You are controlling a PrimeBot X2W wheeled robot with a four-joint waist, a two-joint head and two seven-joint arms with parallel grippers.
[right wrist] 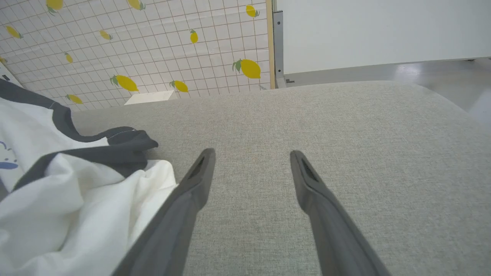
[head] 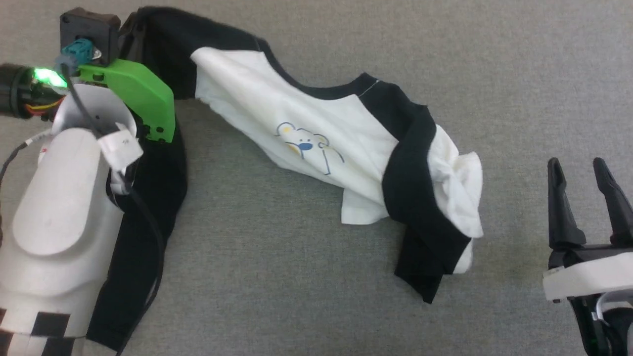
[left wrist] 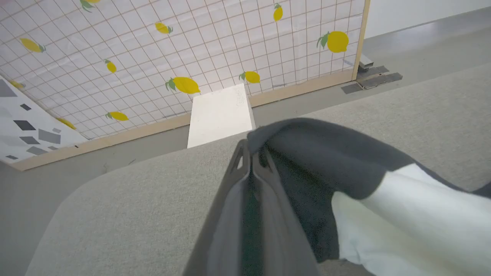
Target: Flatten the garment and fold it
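Now my left gripper (left wrist: 251, 163) is clamped on a black sleeve of the garment (head: 277, 104), likely to pull it flat on the bench (head: 257, 257); my right gripper (head: 576, 168), beside its crumpled end, stands open, empty.

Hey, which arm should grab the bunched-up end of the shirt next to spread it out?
Probably the right. The left gripper is shut on the garment at a black sleeve, while the right gripper stands open and empty beside its crumpled white end.
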